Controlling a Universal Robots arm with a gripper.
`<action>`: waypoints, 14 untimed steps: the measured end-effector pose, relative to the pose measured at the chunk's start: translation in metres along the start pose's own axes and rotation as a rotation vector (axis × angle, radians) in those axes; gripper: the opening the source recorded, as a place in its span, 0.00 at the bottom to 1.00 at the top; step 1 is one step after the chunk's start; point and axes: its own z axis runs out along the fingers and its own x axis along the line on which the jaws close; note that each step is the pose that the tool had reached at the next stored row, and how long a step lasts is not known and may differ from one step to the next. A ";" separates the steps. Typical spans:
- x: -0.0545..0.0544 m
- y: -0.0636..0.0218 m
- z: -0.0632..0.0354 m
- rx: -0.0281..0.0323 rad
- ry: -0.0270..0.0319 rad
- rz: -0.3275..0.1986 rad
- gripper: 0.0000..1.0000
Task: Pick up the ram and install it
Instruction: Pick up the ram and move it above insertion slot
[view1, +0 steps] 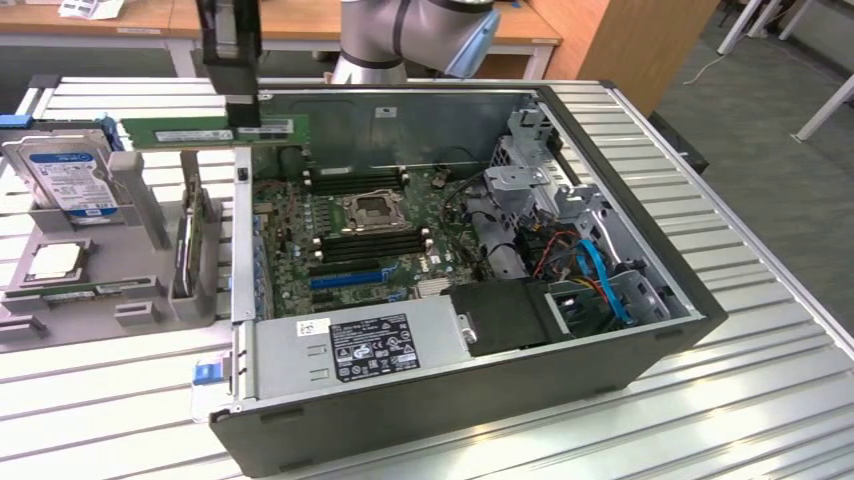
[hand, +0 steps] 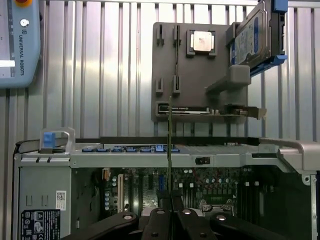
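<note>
The ram (view1: 200, 131) is a long thin green stick, held level in the air over the open computer case's rim on the exterior view's left. My gripper (view1: 246, 124) is shut on it from above, gripping nearer one end. In the wrist view the ram (hand: 170, 150) appears edge-on as a thin line rising from between my black fingers (hand: 159, 222). Below it lies the motherboard (view1: 360, 225) with its black memory slots (view1: 374, 243) beside the CPU socket (view1: 370, 210).
A grey fixture (view1: 80, 290) beside the case holds a silver hard drive (view1: 60, 175), a CPU chip (view1: 54, 262) and an upright green card (view1: 198, 240). Inside the case (view1: 667, 330) are a power supply (view1: 374, 340), drive cages and cables (view1: 587, 260). A teach pendant (hand: 17, 45) lies on the slatted table.
</note>
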 end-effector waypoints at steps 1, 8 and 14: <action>0.000 -0.0029 -0.0001 0.0000 0.0000 0.000 0.12; 0.000 -0.0232 -0.0010 -0.0001 0.0000 0.000 0.12; -0.001 -0.0401 -0.0017 -0.0001 0.0000 0.000 0.12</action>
